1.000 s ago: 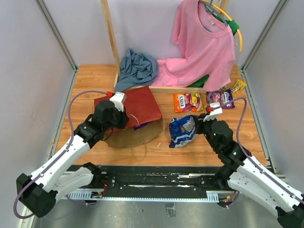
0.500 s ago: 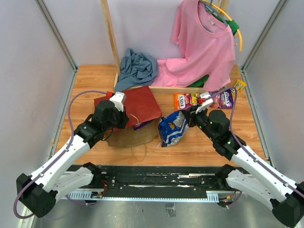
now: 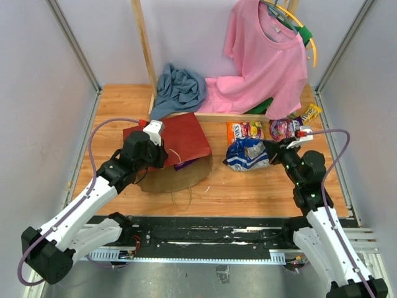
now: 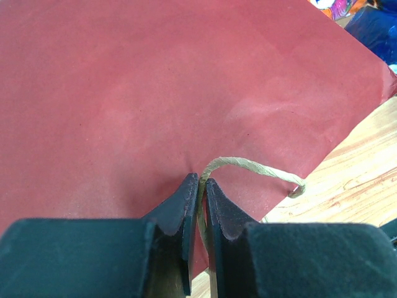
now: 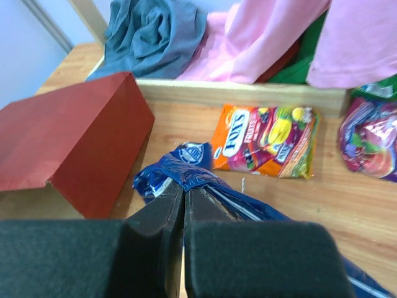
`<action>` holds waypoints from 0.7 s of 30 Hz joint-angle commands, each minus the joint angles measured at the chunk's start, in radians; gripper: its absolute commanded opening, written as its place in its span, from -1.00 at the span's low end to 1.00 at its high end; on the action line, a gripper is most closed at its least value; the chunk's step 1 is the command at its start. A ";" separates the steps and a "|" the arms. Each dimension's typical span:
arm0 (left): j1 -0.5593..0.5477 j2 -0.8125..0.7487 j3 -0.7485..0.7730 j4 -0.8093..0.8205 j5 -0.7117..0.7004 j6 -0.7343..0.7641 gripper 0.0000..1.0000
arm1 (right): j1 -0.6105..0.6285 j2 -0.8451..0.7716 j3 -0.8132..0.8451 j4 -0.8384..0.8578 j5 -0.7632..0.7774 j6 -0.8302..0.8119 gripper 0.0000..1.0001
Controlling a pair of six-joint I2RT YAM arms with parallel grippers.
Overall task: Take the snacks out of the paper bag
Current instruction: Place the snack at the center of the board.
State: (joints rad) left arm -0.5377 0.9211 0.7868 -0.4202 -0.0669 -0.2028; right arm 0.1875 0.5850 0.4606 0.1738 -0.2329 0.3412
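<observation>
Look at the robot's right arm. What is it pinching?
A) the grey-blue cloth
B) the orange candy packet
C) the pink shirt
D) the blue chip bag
D: in the right wrist view the right fingers are shut on a crumpled fold of the blue chip bag, while the orange candy packet lies apart from them, untouched.

The top camera looks down from behind on the tabletop (image 3: 248, 186). Wrist cameras sit close behind the left pincer (image 4: 198, 186) and right pincer (image 5: 184, 194); both see the paper bag (image 5: 74, 143).
</observation>
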 commanded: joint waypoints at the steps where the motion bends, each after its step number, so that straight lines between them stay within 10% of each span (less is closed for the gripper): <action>1: 0.008 -0.002 0.004 0.012 0.000 0.004 -0.70 | -0.016 0.022 0.076 -0.006 -0.101 0.010 -0.98; 21: 0.012 0.004 0.006 0.003 -0.024 -0.003 -0.70 | 0.029 0.463 0.719 -0.179 -0.358 0.002 -0.98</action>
State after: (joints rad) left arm -0.5377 0.9241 0.7868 -0.4206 -0.0734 -0.2031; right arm 0.1871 0.9947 1.0210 0.0582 -0.5385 0.3885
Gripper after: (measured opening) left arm 0.151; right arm 0.012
